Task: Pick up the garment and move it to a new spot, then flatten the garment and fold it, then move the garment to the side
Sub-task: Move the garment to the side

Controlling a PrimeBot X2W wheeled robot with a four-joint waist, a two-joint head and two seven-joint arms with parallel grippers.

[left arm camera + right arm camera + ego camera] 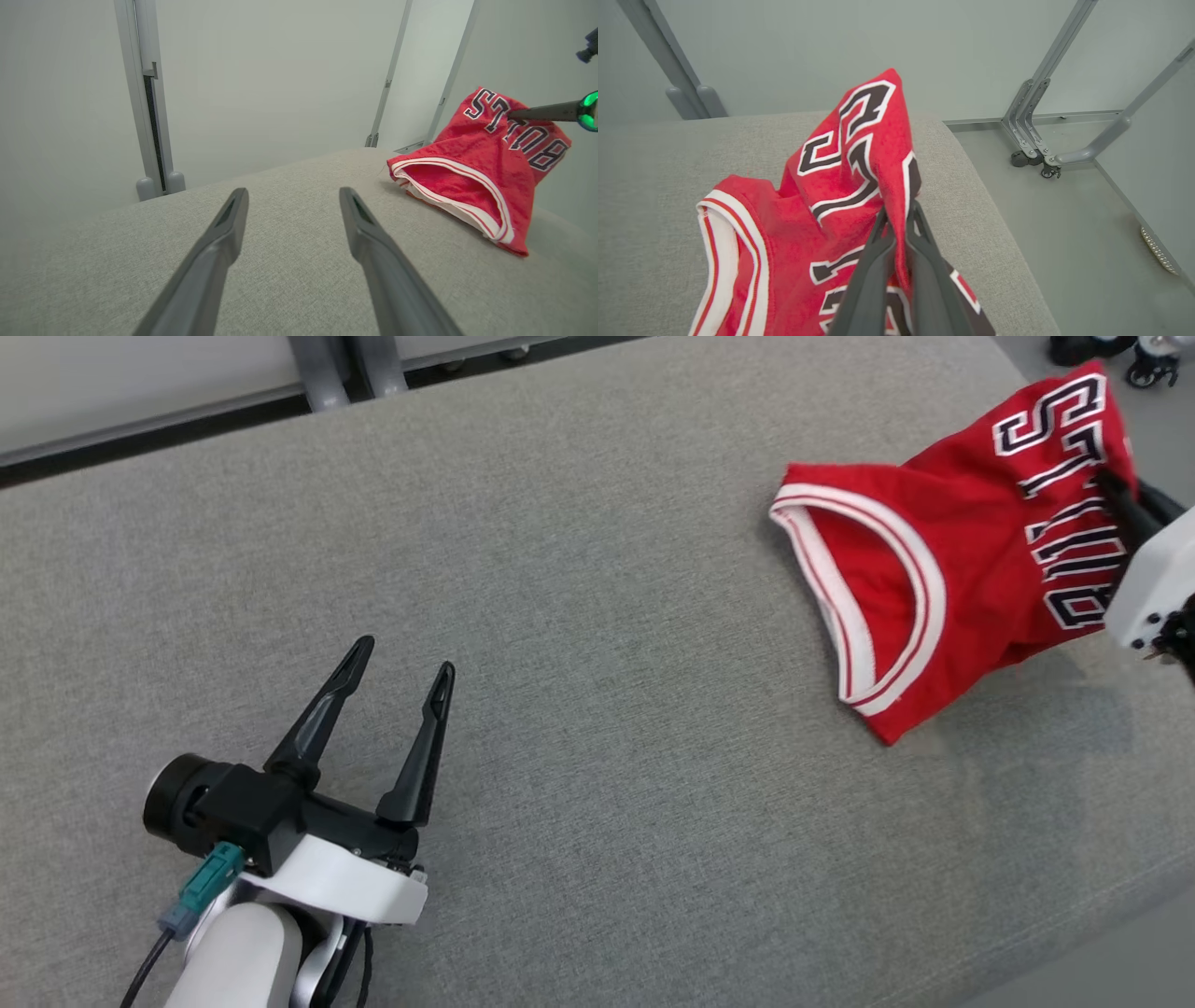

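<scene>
At the lower left of the grey woven tabletop (579,569), the left gripper (406,653) hovers with its jaws spread wide, empty. Well to the right, near the table's edge, the red basketball jersey (934,569) with white-striped trim and black lettering lies bunched, its lettered part lifted by the right gripper (899,212), pinched tight on a fold.

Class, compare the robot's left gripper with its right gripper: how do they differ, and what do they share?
The left gripper is open and empty; the right gripper is shut on the red jersey.
The left gripper is over bare grey cushion, apart from the jersey; the right gripper holds part of the jersey up near the cushion's right end.
Shared: both have two long dark fingers.
</scene>
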